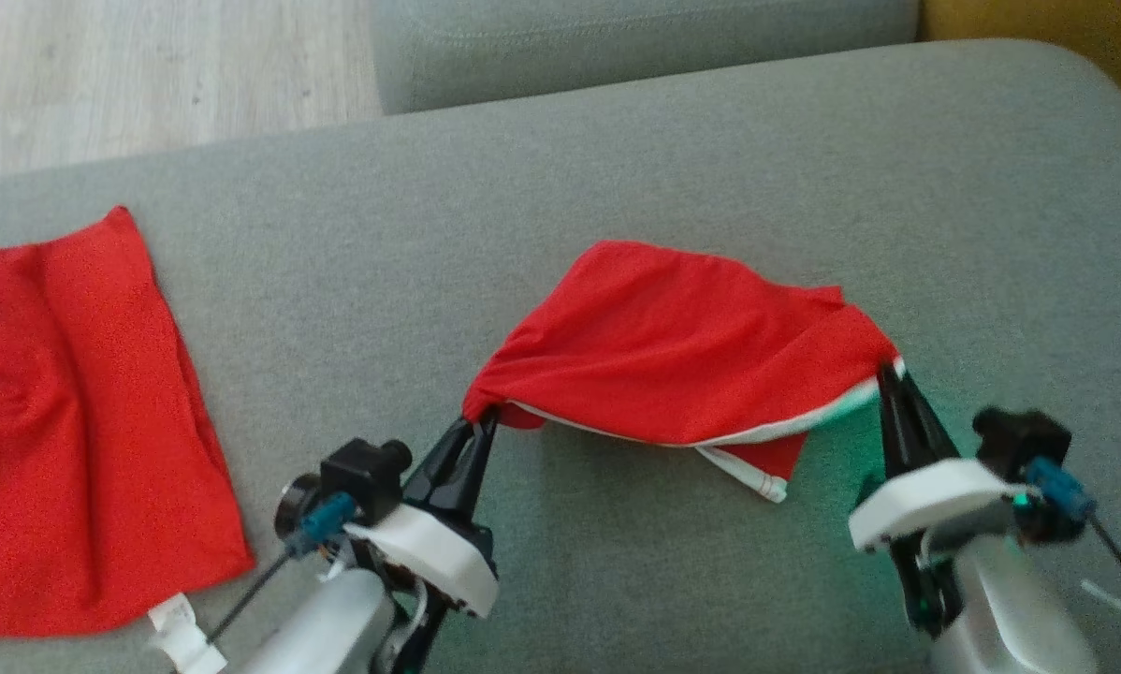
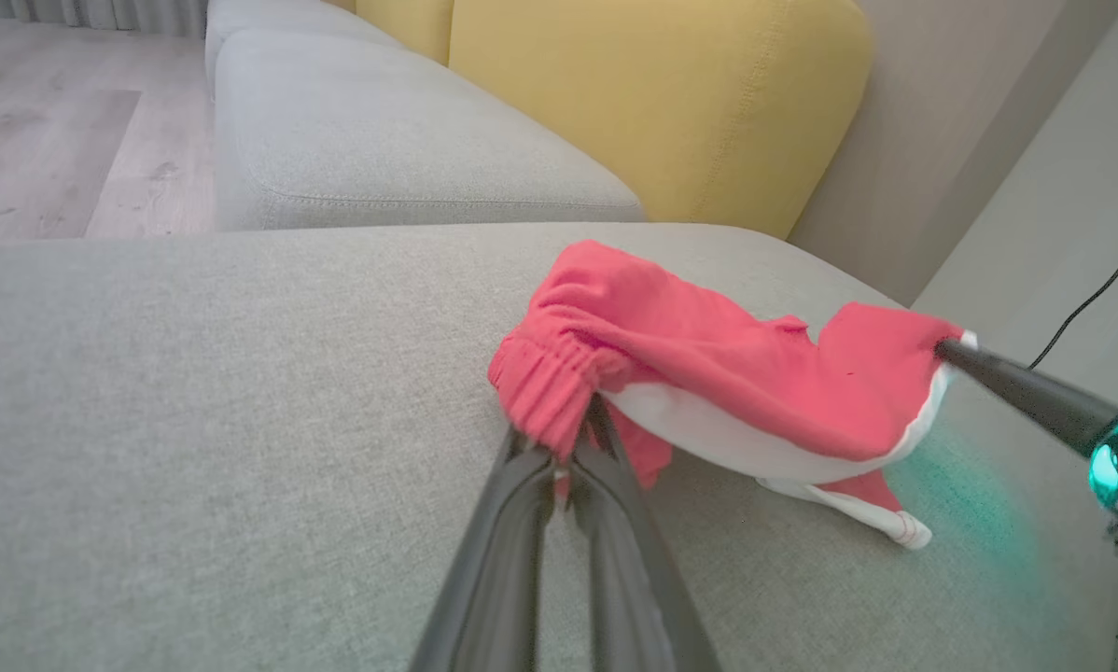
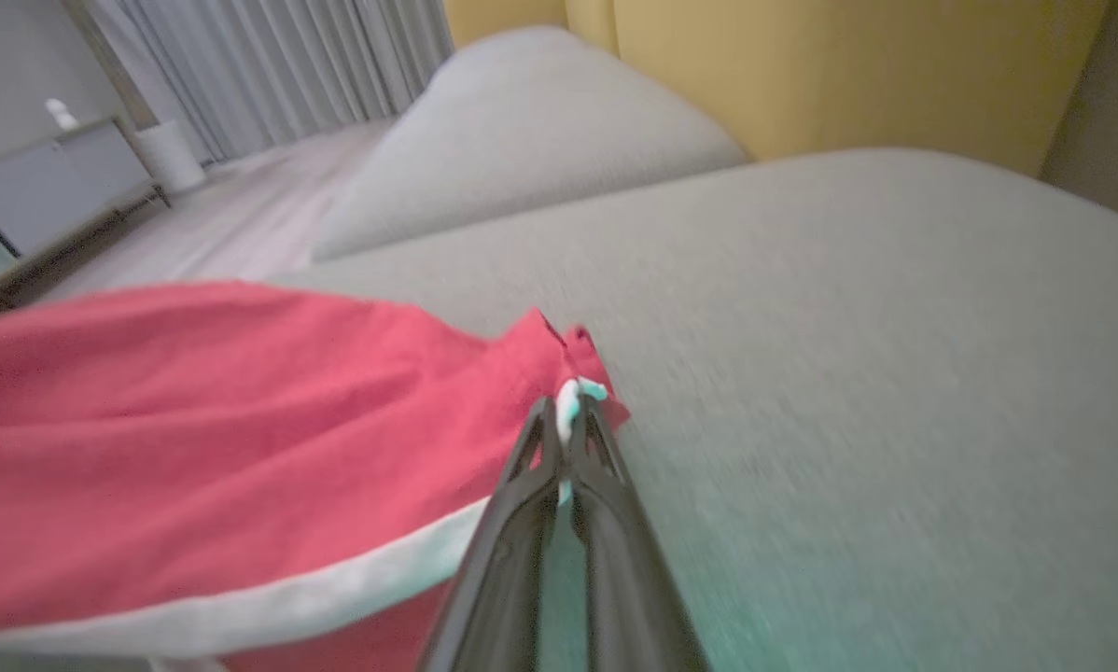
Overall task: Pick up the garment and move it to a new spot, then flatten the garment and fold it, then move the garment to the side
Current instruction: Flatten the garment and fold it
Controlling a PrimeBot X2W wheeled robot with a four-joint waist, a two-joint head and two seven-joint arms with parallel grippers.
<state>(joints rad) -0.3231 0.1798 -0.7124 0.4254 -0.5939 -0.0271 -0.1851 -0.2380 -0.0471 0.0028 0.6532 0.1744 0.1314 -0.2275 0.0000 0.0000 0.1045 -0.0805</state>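
Surface: grey sofa cushion [image 1: 710, 150] spans most of the head view, with pale wood floor [image 1: 149, 65] in the upper left of that frame. A yellow backrest [image 2: 652, 93] runs across the top of the left wrist view.

At the left edge of the head view a second red cloth [image 1: 74, 421] lies flat on the cushion, well apart from my work. A white label [image 1: 181, 632] sticks out at its lower corner.

The red garment [image 1: 682, 356] sits right of centre in the head view, strung between my two grippers (white band along its lower edge, one loose flap hanging down toward the cushion).

My left gripper [image 1: 481, 421] is at the garment's lower left end, jaws clamped together on the gathered elastic. My right gripper [image 1: 888, 374] is at the garment's right corner, jaws pinched tight with white trim caught between the tips.

Right wrist view is blurred. A green glow falls on the cushion just beside my right gripper.
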